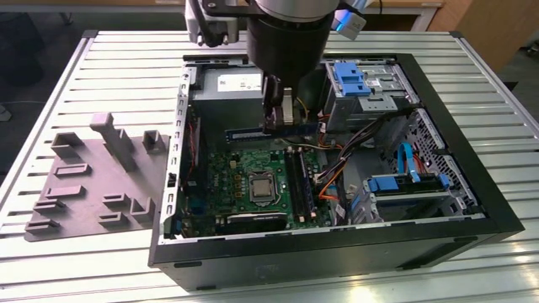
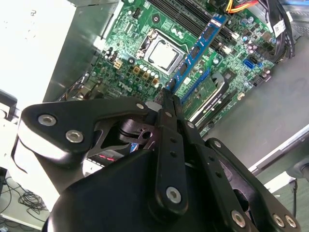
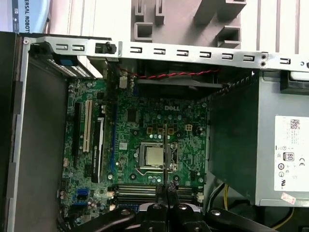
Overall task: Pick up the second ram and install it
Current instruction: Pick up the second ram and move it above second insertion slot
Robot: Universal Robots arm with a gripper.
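Note:
My gripper [image 1: 274,123] hangs inside the open computer case [image 1: 471,189], shut on the second ram [image 1: 274,131]. It is a long narrow stick with a blue face and dark chips, held level above the motherboard [image 1: 244,170]. In the second wrist view the fingertips [image 2: 169,96] pinch the middle of the ram [image 2: 195,53], which reaches out over the board. The first wrist view shows the stick edge-on as a thin line [image 3: 164,154] rising from the gripper [image 3: 167,189]. The long black memory slots [image 1: 299,180] lie below, beside the processor socket [image 1: 262,188].
A light grey plastic tray [image 1: 93,177] with raised blocks lies on the slatted table at the exterior view's left. Inside the case are a grey power supply [image 1: 231,95], blue drive brackets [image 1: 358,79] and bundled cables [image 1: 370,145] close to the slots.

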